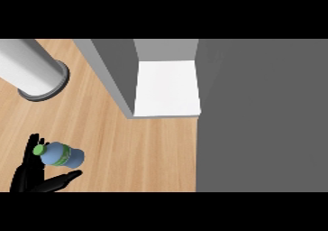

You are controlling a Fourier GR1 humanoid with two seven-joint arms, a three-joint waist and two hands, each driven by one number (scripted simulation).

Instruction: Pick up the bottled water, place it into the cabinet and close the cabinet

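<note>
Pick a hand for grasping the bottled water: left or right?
Left. The left hand brackets the bottled water, fingers on one side, thumb on the other. The right hand is not in view.

The bench (147,153) is seen in a light tan wood, marked with fine grain lines running lengthwise. The cabinet (113,67) is coloured a plain mid grey on its outer wall, while its inner shelf (168,88) is shown in clean white. The broad panel (266,117) at the right is given a darker, even grey with no pattern. The cylinder (24,61) is shaded from pale grey to near white, and its base ring (50,92) is edged in dark grey. The bottled water (62,155) is tinted light blue, topped by a bright green cap (39,150) and trimmed with a thin green band. The robot hand (30,173) is rendered wholly in black.
</note>
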